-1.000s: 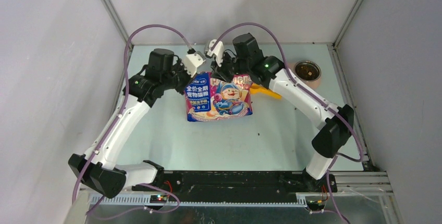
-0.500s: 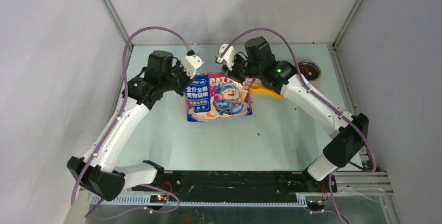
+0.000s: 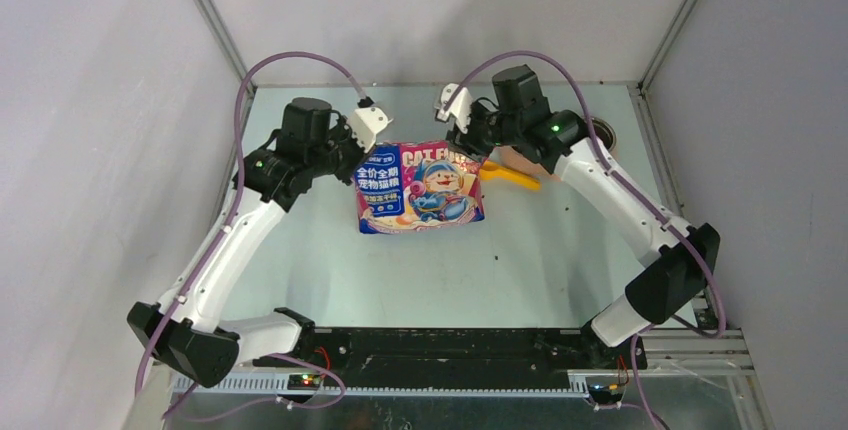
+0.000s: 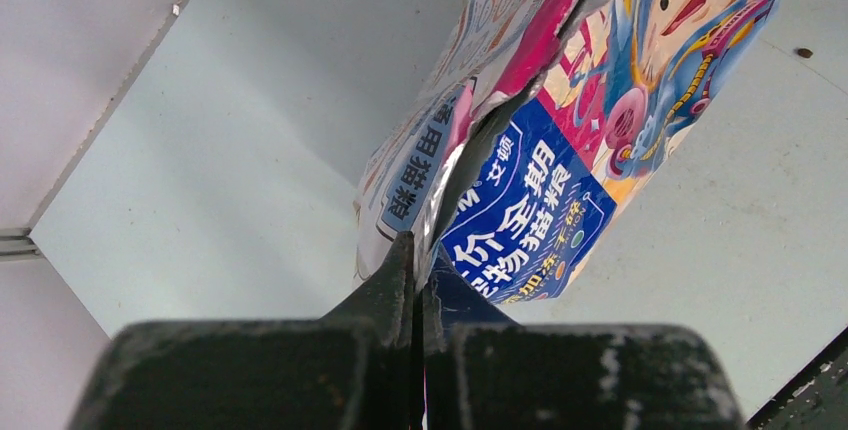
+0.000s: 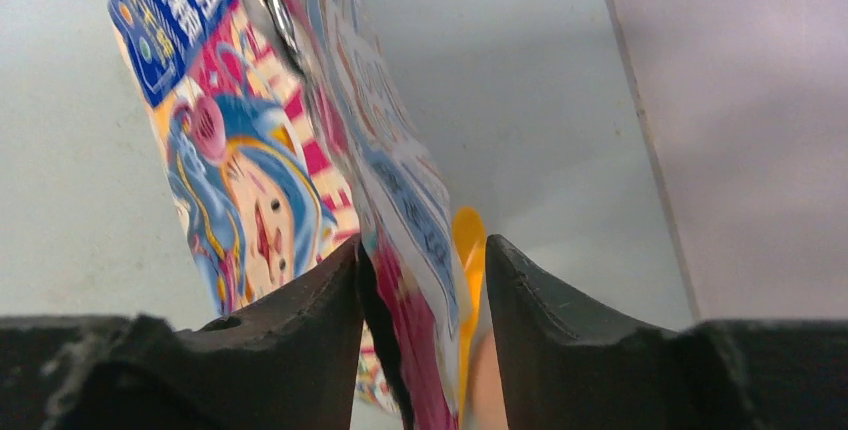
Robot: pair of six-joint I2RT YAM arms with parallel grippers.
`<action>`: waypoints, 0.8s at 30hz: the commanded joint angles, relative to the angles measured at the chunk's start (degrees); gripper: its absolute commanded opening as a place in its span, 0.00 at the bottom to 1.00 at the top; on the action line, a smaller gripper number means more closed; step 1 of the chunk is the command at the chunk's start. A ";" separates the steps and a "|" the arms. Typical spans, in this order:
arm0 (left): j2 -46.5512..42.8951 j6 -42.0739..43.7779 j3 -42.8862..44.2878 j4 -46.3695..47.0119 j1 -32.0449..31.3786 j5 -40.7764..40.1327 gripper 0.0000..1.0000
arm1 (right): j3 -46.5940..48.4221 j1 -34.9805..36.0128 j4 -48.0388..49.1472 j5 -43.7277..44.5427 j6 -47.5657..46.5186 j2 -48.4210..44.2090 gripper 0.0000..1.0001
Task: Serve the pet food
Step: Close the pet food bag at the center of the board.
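Two grippers flank the top of the bag (image 3: 420, 188). L gripper (image 4: 413, 250) is clamped tight on one upper corner, foil edge pinched btwn its fingers. R gripper (image 5: 425, 255) has its jaws apart, w/ the opposite top edge standing btwn them, not squeezed. No pet food shows; it's prob. inside the bag, ahead of both sets of fingertips. Yellow scoop (image 3: 510, 176) lies on the table just beyond the R fingers, behind the bag. Step judged: getting the bag mouth open, R side unclamped. Next move calls for R to re-pinch the rim or go past it for the scoop, while L holds the bag steady so nothing spills.
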 commanded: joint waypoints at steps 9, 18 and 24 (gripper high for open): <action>-3.81 0.26 -1.17 -0.07 0.64 -1.08 0.00 | -7.32 -2.36 -1.30 9.03 -11.29 -7.63 0.47; -4.30 0.58 -1.84 -0.17 0.64 -1.50 0.00 | -11.23 -2.04 2.03 12.22 -15.79 -10.37 0.29; -4.43 1.09 -1.57 -0.56 0.65 -1.45 0.00 | -10.64 -1.96 2.14 11.23 -16.48 -11.03 0.00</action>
